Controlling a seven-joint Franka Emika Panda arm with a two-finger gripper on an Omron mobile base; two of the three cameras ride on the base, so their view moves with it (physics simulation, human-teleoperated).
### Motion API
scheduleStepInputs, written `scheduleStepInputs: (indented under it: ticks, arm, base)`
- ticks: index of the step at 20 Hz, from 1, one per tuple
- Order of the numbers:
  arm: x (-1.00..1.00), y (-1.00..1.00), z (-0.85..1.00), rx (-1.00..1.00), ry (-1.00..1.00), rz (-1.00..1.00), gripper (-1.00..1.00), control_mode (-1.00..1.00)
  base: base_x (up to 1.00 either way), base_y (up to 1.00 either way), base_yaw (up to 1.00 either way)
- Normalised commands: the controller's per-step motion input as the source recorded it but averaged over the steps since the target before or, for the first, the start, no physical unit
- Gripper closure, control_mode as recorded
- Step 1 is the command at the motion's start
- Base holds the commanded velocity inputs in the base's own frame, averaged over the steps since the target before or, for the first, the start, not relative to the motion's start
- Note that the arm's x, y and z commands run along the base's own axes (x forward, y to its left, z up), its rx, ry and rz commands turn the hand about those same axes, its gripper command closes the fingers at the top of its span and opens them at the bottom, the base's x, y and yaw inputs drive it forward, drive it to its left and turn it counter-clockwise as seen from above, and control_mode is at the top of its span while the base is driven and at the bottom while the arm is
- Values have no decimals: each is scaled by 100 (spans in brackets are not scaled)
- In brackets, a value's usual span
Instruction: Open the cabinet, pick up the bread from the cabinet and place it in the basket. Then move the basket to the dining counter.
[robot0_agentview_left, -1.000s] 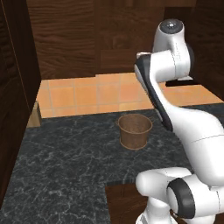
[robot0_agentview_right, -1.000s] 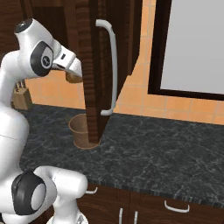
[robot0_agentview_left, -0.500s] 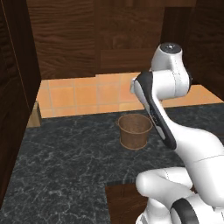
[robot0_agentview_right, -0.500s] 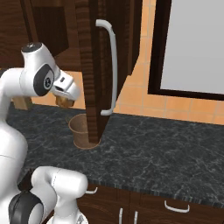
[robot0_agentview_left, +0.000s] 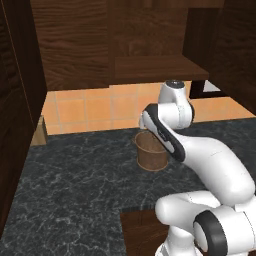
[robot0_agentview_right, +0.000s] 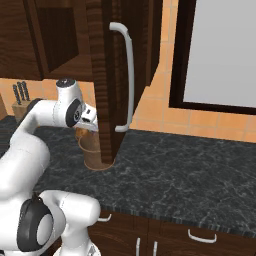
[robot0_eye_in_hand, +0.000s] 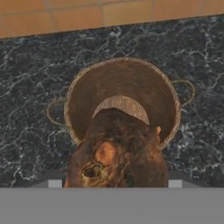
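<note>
The arm is swinging down from beside the cabinet (robot0_agentview_right: 107, 75) toward the basket (robot0_agentview_left: 151, 151), which is sitting on the black marbled desk (robot0_agentview_left: 70, 190) in front of the orange tiles; over the last second the wrist has dropped from well above the basket to just above its rim; the basket itself has not moved. In the hand view the bread (robot0_eye_in_hand: 118, 153) is hanging directly over the basket's open mouth, and the pincer (robot0_agentview_right: 86, 131) is grasping it, spread wide around the lump; right of the basket, the cabinet door is standing open with its silver handle (robot0_agentview_right: 127, 75) facing out. By my judgement, the carry is nearly finished; letting the bread go into the basket is coming next, and the trip to the dining counter is still waiting.
</note>
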Motion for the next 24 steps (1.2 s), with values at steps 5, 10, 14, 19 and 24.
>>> scheduleStepInputs:
  ticks: [5, 10, 14, 19, 24]
  arm:
    - [26, -17, -78, 0, 8, 13, 100, -100]
    - [15, 0, -9, 0, 0, 4, 100, -100]
    - [19, 0, -36, 0, 0, 3, 100, -100]
    - [50, 0, -44, 0, 0, 2, 100, -100]
    - [25, 0, -27, 0, -4, 1, 100, -100]
  base:
    - [0, 0, 0]
    - [0, 0, 0]
    - [0, 0, 0]
    - [0, 0, 0]
    - [0, 0, 0]
